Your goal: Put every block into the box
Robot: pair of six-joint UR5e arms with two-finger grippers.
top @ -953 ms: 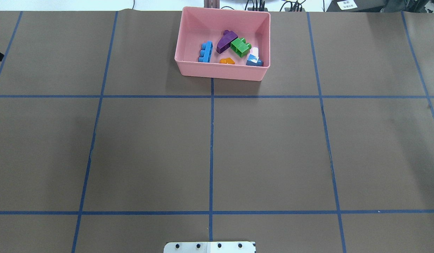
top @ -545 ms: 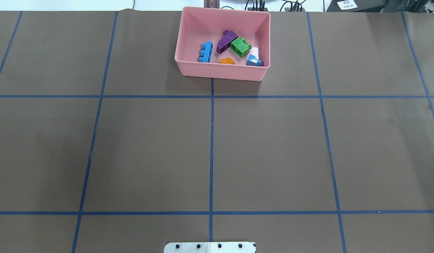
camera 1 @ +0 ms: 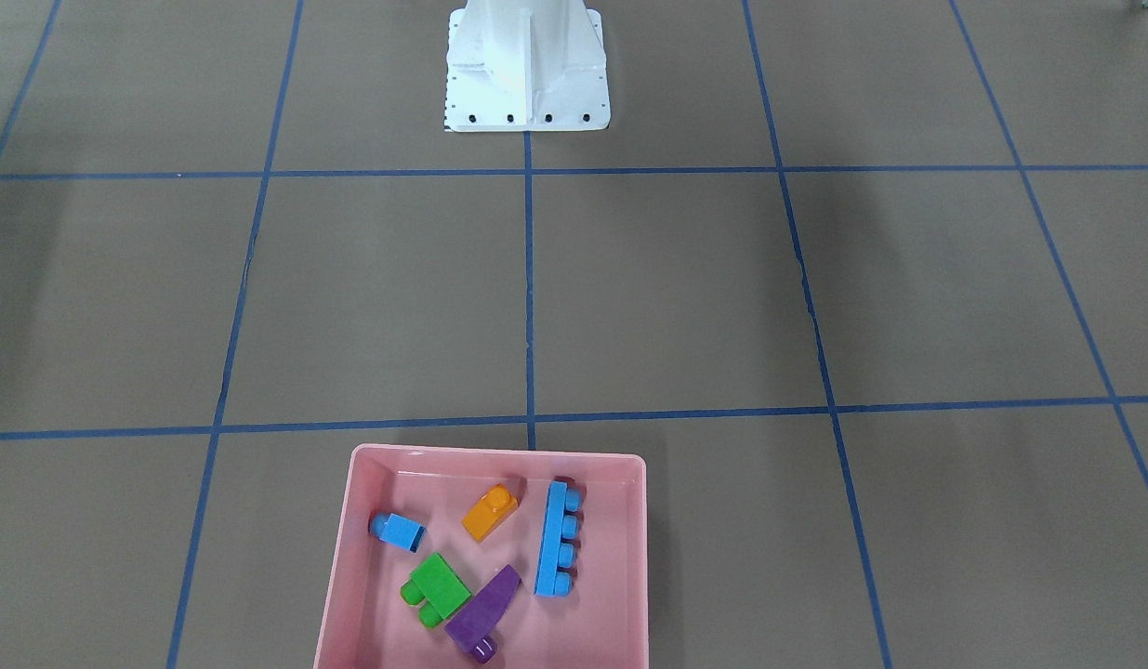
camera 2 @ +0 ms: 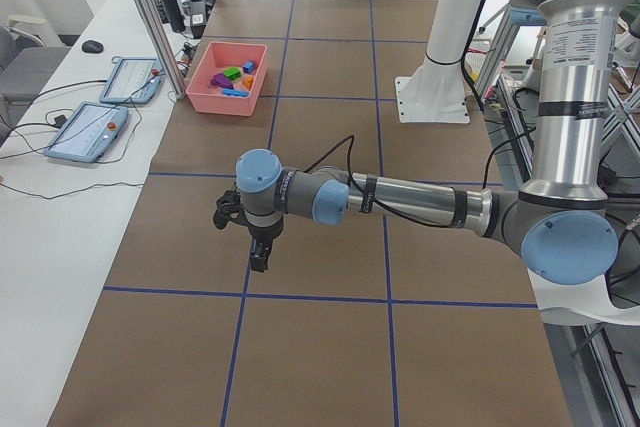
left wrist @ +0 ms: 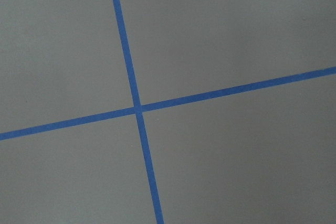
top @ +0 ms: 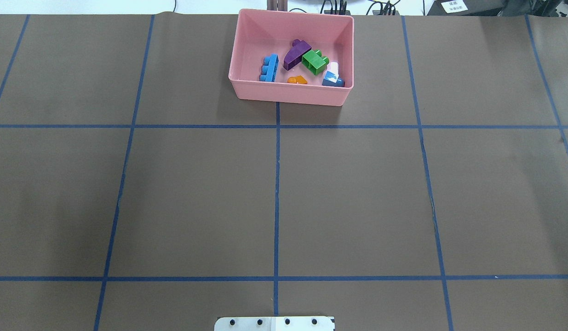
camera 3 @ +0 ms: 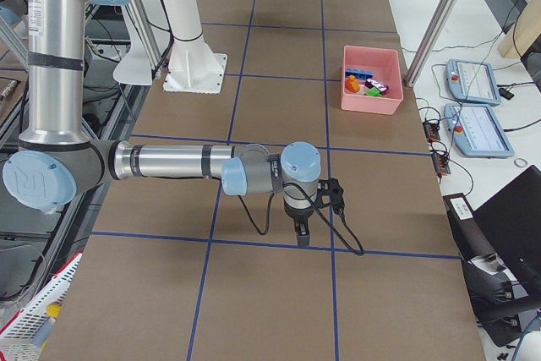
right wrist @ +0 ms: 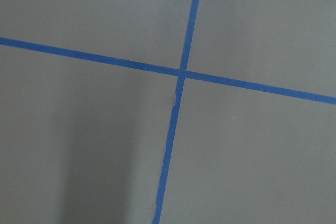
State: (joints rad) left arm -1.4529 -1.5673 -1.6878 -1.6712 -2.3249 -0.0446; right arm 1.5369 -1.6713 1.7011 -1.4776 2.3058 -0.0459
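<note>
The pink box (top: 290,96) stands at the table's far middle and holds all the blocks. In it lie the long blue bar (top: 269,68), the purple wedge (top: 295,55), the green brick (top: 315,62), the orange piece (top: 297,80) and the blue cube (top: 333,79). The front view shows the same box (camera 1: 341,576) and blocks. My left gripper (camera 2: 258,257) hangs over the bare mat, far from the box. My right gripper (camera 3: 302,234) does the same on the other side. Both show only in side views, so I cannot tell whether they are open or shut.
The brown mat carries a grid of blue tape lines. The white robot base (top: 274,323) stands at the near middle. Both wrist views show only mat and tape crossings. Tablets and cables lie beyond the table's far edge (camera 2: 95,132).
A black part at the overhead view's left edge has gone out of view. The box and blocks have not moved.
</note>
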